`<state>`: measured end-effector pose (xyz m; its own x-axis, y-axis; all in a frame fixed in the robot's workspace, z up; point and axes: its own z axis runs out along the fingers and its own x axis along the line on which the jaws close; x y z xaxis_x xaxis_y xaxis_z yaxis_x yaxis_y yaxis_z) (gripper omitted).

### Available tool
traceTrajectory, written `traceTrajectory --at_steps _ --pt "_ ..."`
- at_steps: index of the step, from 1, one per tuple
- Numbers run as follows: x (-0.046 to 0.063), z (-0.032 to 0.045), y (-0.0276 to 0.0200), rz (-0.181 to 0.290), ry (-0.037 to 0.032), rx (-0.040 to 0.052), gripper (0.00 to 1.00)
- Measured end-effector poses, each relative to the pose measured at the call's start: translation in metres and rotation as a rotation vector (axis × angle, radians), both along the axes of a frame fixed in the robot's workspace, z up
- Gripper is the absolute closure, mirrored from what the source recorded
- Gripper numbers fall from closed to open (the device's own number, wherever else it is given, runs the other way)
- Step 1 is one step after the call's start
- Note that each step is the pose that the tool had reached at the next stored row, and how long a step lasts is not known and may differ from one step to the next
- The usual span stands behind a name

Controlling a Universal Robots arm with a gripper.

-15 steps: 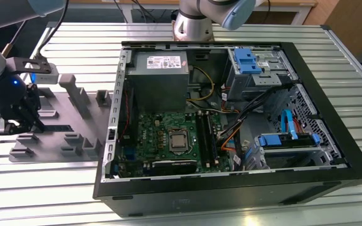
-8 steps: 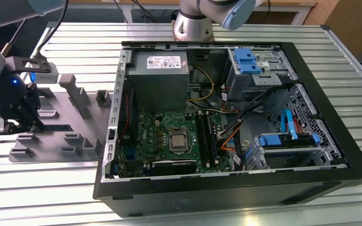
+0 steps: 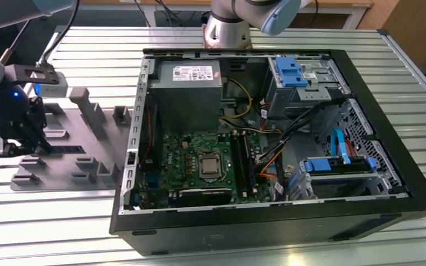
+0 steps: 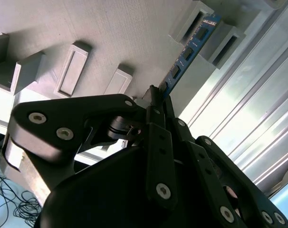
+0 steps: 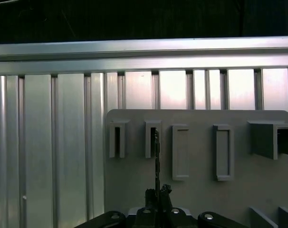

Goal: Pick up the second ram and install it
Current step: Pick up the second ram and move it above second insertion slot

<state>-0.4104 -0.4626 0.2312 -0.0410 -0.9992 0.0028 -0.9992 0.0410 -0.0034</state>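
The tool [image 4: 156,97] is pinched shut on the near end of one ram stick [image 4: 187,52]. The stick stands on edge over the gray tray [image 4: 134,28], its far end between two upright blocks. In the exterior view the tool [image 3: 31,145] is at 9 o'clock, above the tray [image 3: 87,138], close to the slatted bench's [image 3: 50,233] edge. One open computer case [image 3: 390,183] stands just beside the tray, at its 3 o'clock. The arm base [image 3: 226,30] is at 12 o'clock.
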Motion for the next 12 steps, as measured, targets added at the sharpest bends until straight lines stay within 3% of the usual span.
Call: traceTrajectory --at_steps 12 --pt "0.0 0.0049 0.0 0.0 0.0002 -0.0002 0.86"
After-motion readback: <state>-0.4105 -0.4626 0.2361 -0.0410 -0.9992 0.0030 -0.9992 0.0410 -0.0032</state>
